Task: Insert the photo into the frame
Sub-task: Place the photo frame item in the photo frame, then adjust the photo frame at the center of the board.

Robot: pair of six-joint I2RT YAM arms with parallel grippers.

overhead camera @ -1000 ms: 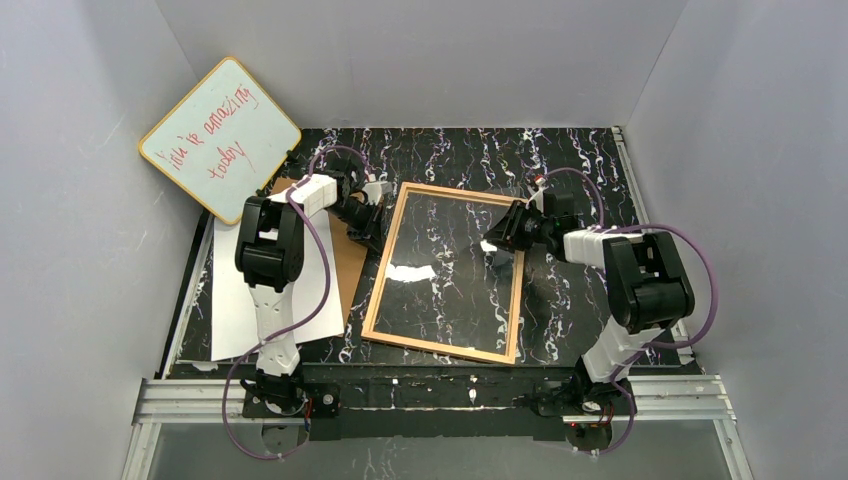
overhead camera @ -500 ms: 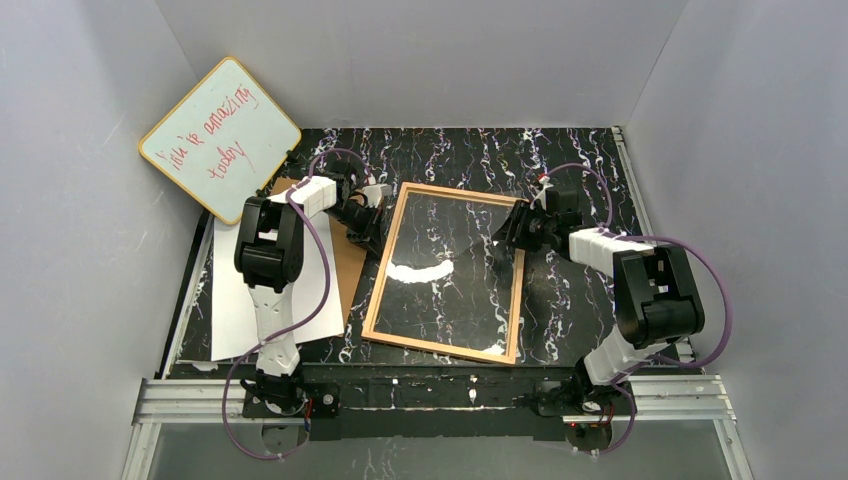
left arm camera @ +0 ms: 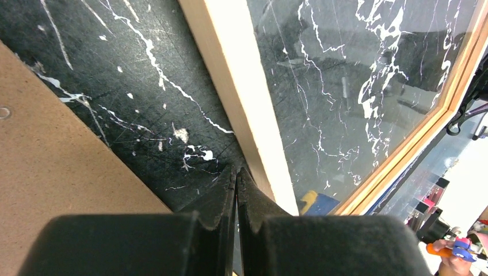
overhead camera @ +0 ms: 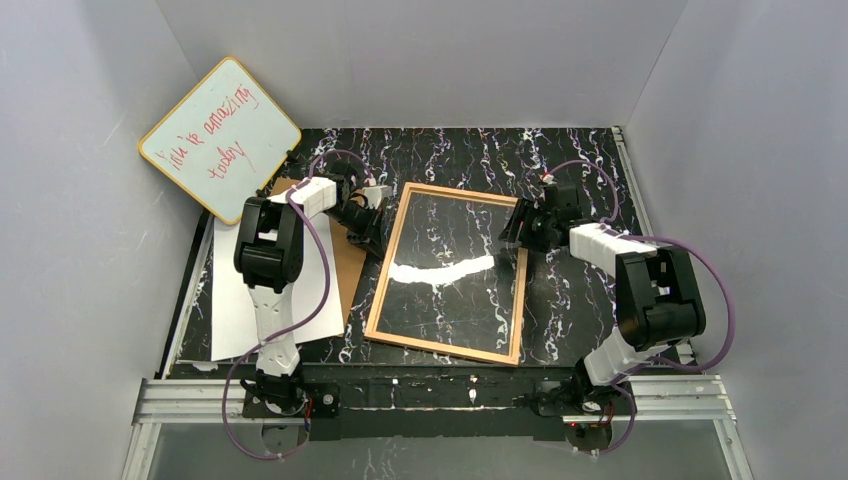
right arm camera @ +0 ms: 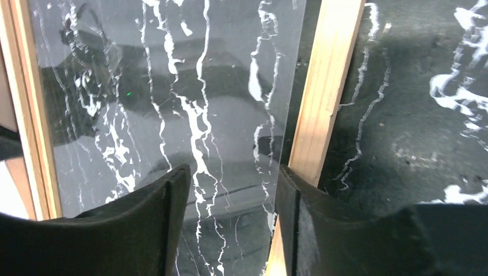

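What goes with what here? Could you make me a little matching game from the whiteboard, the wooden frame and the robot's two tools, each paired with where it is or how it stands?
Things:
1 whiteboard
2 frame
3 left tool
4 right tool

Places or states:
A shut, beside the frame's left edge
B open, fingers over the frame's right edge
C leaning in the far left corner
D in the centre, light wood around a clear pane

Pairs: 1-C, 2-D, 3-A, 4-B

text: "amazing today", red handwriting | on: whiteboard (overhead camera: pixel 220 138) | first word: unclear
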